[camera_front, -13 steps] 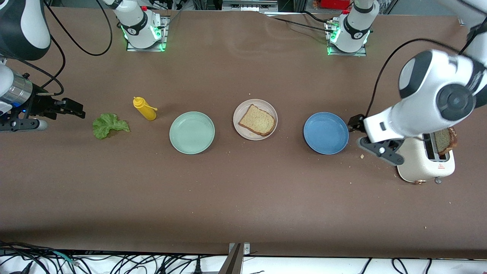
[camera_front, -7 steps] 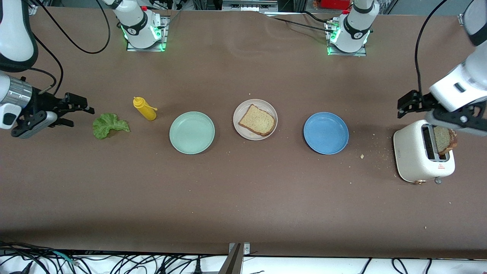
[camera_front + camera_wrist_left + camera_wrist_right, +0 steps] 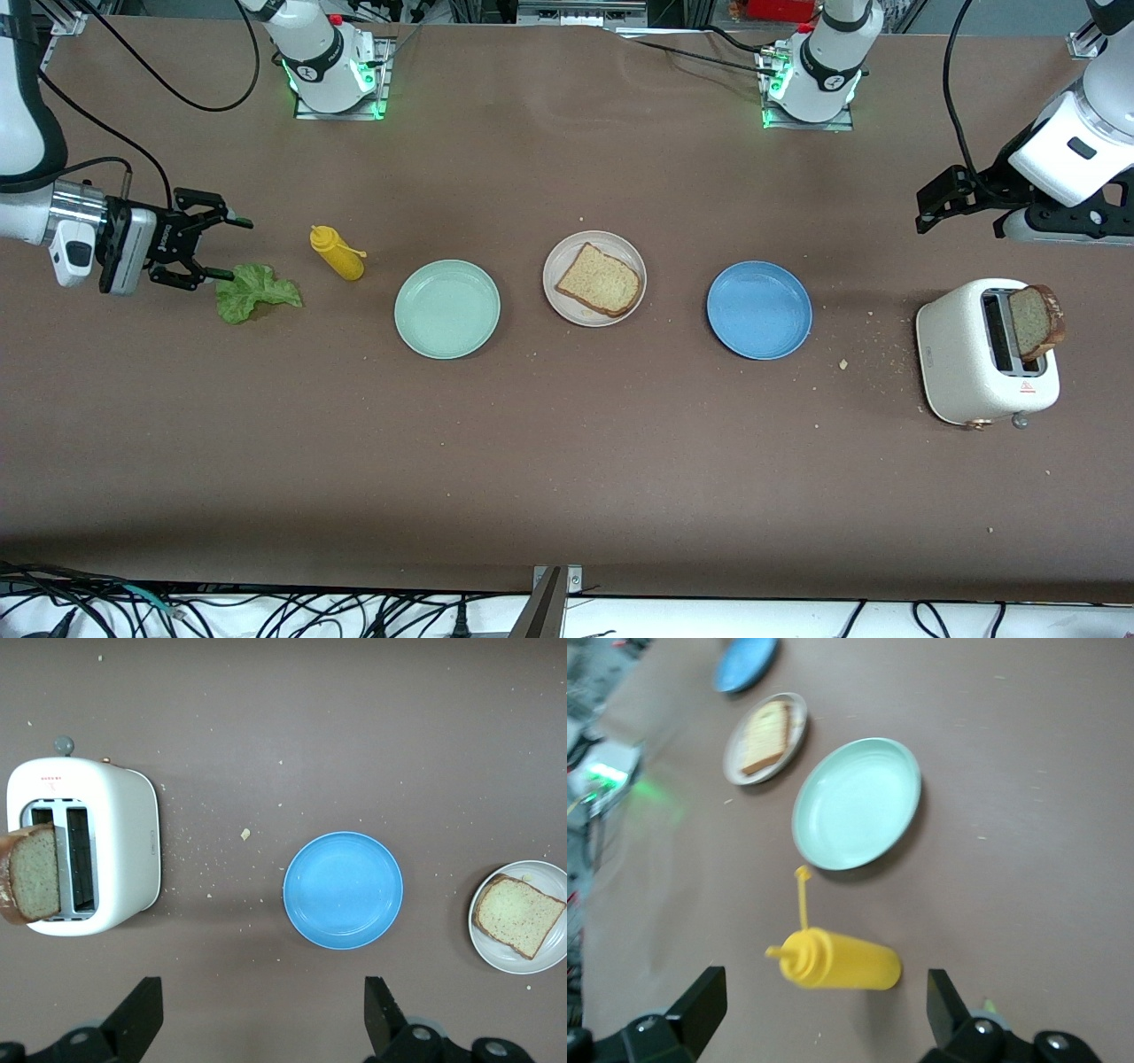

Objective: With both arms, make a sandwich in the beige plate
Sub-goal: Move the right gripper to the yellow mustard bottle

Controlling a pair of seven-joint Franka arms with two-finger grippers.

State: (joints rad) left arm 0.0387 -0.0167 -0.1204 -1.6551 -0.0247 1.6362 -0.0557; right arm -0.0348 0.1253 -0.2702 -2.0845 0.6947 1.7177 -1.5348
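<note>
- Done: your first bread slice [image 3: 599, 281] lies in the beige plate [image 3: 567, 306].
- Left: lettuce [image 3: 252, 291], toaster slice [image 3: 1035, 320].
- Right gripper [image 3: 221, 250] beside lettuce, left gripper [image 3: 928, 211] near the toaster [image 3: 961, 359]: both wide open, empty.

I can make out very little lettering from here. The white toaster [image 3: 983, 354] carries a small red warning triangle with a line of red print under it on its top face, beside the slots; in my left wrist view the same red mark shows [image 3: 51, 778], but I cannot read the words. Each arm base [image 3: 323, 62] has a round dark logo badge whose text is too small for me to read. There is pale lettering on the right gripper [image 3: 217, 248] body, illegible.
</note>
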